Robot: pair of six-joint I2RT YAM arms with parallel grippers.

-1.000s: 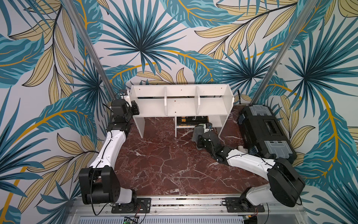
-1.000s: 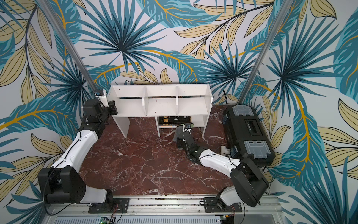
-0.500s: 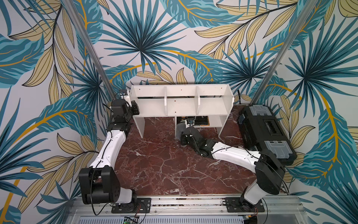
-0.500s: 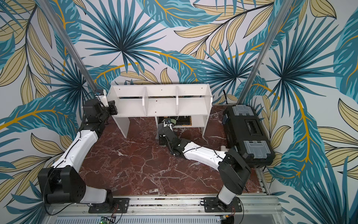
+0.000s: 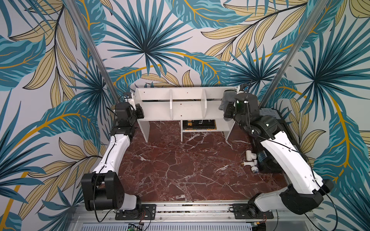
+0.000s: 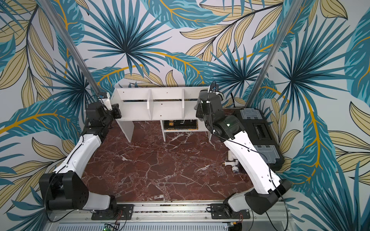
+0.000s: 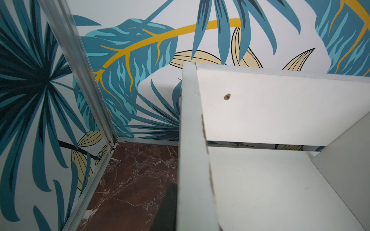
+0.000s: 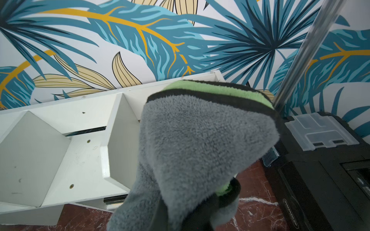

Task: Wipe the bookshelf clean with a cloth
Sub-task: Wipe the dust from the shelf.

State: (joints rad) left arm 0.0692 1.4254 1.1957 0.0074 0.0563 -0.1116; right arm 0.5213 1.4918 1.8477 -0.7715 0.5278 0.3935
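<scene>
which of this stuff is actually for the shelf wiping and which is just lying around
For the job:
- cloth, grey with a green edge
- white bookshelf

Just lying about:
- black toolbox
- white pipe fittings on the marble table
- dark flat item in the lower cubby
</scene>
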